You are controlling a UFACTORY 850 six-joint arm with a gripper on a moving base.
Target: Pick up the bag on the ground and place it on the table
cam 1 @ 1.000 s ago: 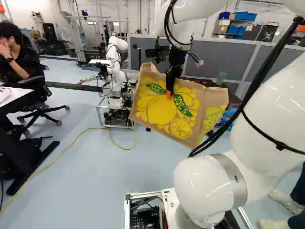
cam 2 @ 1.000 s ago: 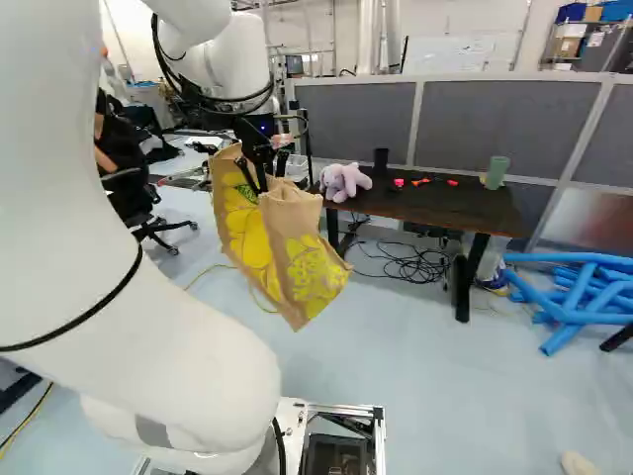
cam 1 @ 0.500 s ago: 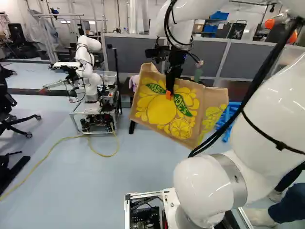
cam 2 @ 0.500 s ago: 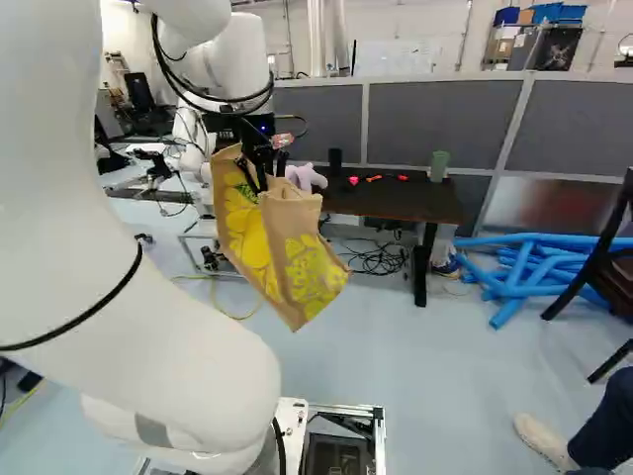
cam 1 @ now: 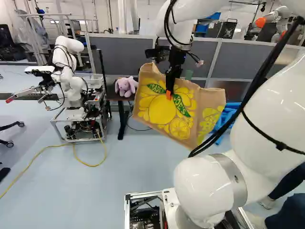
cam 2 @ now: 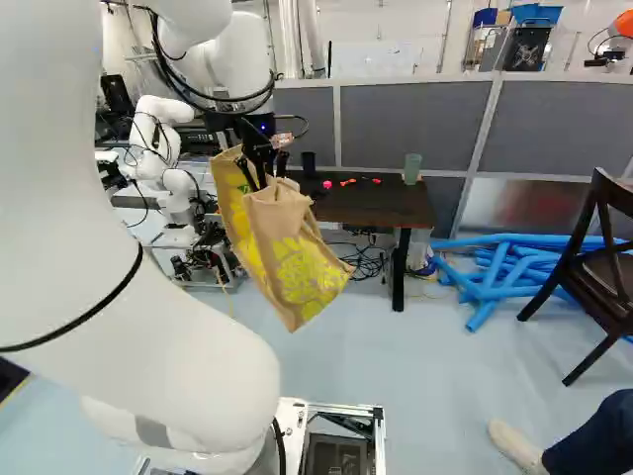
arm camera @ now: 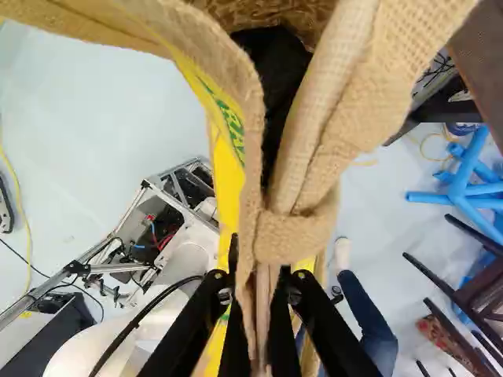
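Observation:
My gripper (cam 1: 169, 88) holds the tan and yellow bag (cam 1: 159, 110) by its upper part, and the bag hangs tilted in the air. From the wrist, the gripper (arm camera: 263, 314) is shut on the bag's rim and handle (arm camera: 302, 236), with a black finger pressing from each side. The bag's mouth gapes ahead of the fingers, dark inside. Beyond the bag stands the dark table (cam 2: 376, 203), bearing a purple plush toy (cam 1: 126, 86), small red items and a green cup (cam 2: 412, 168). The bag hides part of the table.
Another robot (cam 1: 71, 81) on a metal frame stands left of the table. Blue tubes (cam 2: 504, 267) lie on the floor right of it, beside a dark chair (cam 2: 603, 267). A person's leg and foot (cam 2: 524, 445) are at the near right. Grey partitions (cam 2: 415, 119) stand behind the table.
The base has turned to the right, so the room has shifted left in both base views. The arm keeps its pose above its joint, and the bag moves along with the gripper.

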